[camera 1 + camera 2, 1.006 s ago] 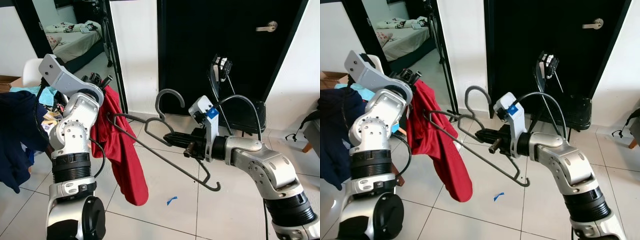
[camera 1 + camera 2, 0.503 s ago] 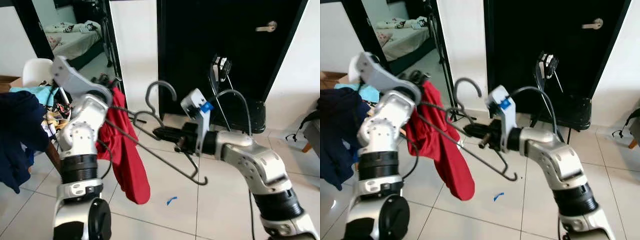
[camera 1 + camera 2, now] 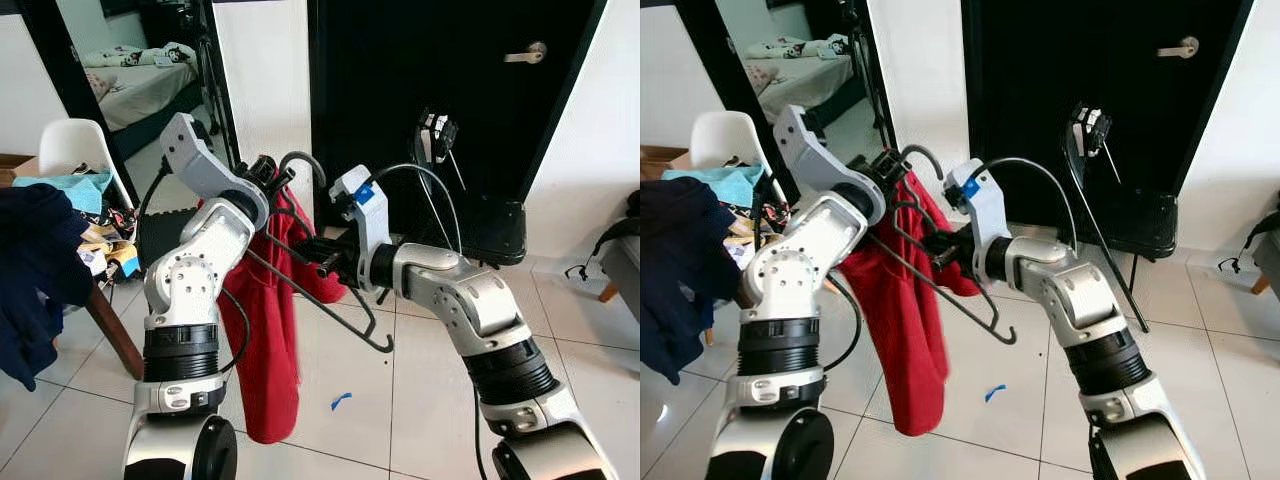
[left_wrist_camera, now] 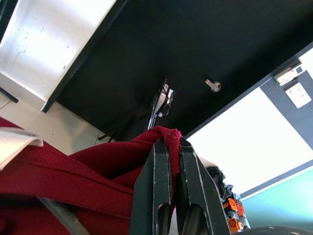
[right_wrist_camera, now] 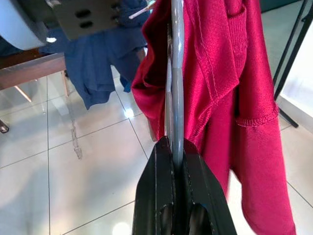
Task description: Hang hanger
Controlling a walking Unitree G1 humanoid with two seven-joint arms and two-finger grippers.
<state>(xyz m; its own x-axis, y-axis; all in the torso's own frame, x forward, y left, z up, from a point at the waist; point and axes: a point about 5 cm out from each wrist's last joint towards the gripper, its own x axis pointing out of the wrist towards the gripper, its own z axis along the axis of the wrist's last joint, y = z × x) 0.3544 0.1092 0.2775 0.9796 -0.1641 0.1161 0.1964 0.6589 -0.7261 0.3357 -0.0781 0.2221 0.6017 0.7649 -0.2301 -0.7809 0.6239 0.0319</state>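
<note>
hanger point(image 3: 330, 300) and red garment point(image 3: 262, 330) being held up in the air, close together.
the right tool point(image 3: 322, 252) is clamping the grey wire of the hanger near its neck; the left tool point(image 4: 168, 161) is pinching the garment's fabric just beside the hook. i reckon the cloth could be snagging or sliding off the wire if the arms are pulling apart.
</note>
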